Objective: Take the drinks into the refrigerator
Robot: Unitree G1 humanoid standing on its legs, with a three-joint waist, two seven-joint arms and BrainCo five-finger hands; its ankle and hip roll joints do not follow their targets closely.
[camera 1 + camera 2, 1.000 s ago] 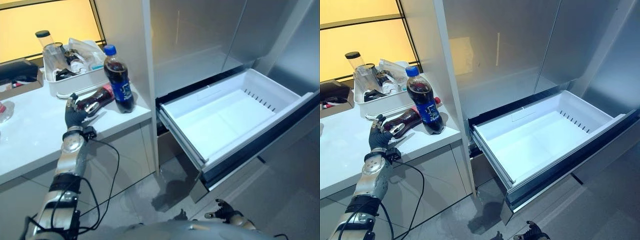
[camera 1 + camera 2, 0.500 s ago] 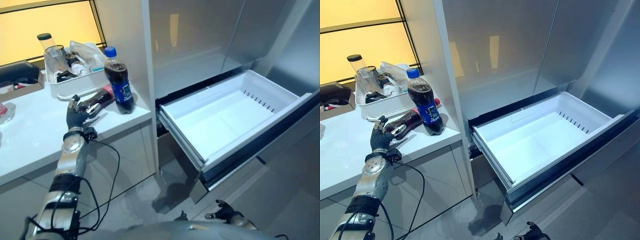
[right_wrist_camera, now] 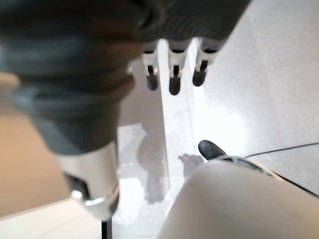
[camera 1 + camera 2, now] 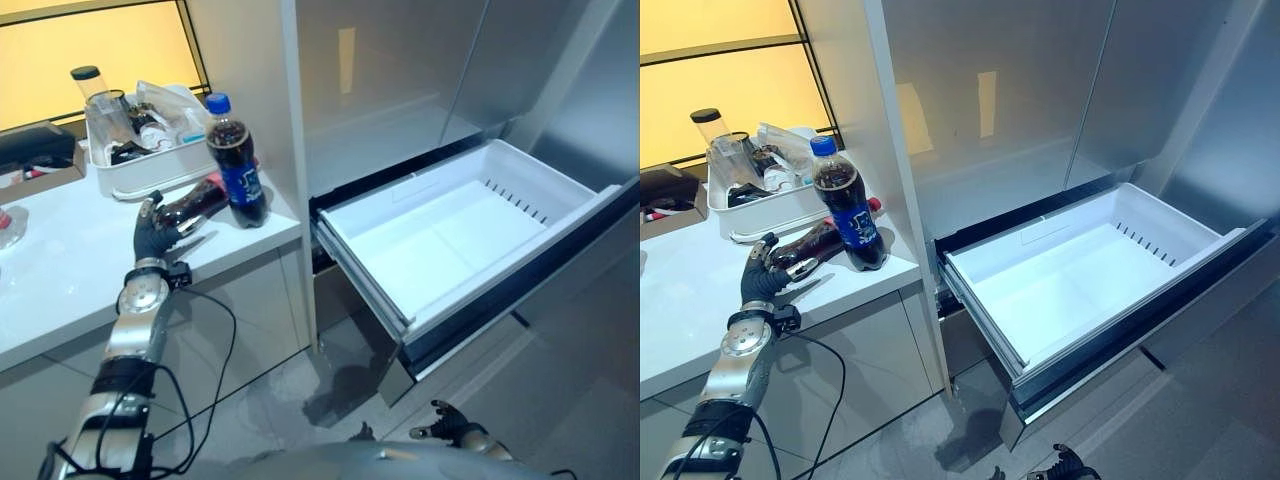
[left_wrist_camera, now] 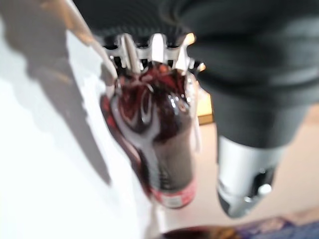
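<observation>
**Left hand on the lying cola bottle, drawer standing open**

A glossy white bench point(image 4: 60, 270) carries two dark cola bottles of clear, shiny plastic. The upright bottle point(image 4: 236, 162) has a blue cap and blue label and stands near the bench's right edge. The lying bottle point(image 4: 192, 203) rests on its side just left of it, rounded body gleaming, its red-labelled end pointing to the far right. Behind them sits a white plastic tray point(image 4: 150, 172) crowded with clear containers.

The left hand point(image 4: 150, 232) lies at the near end of the lying bottle. In the left wrist view its silver fingers point(image 5: 155, 47) rest at the bottle's end and touch it, with the thumb held apart beside the bottle, so the hand is fully open.

To the right, a smooth white refrigerator drawer point(image 4: 560, 185), a deep rectangular tub with a row of slots in its far-right wall, is pulled out below brushed steel doors point(image 4: 400, 70).

The right hand point(image 4: 447, 429) hangs low over the grey floor, fingers relaxed and holding nothing
</observation>
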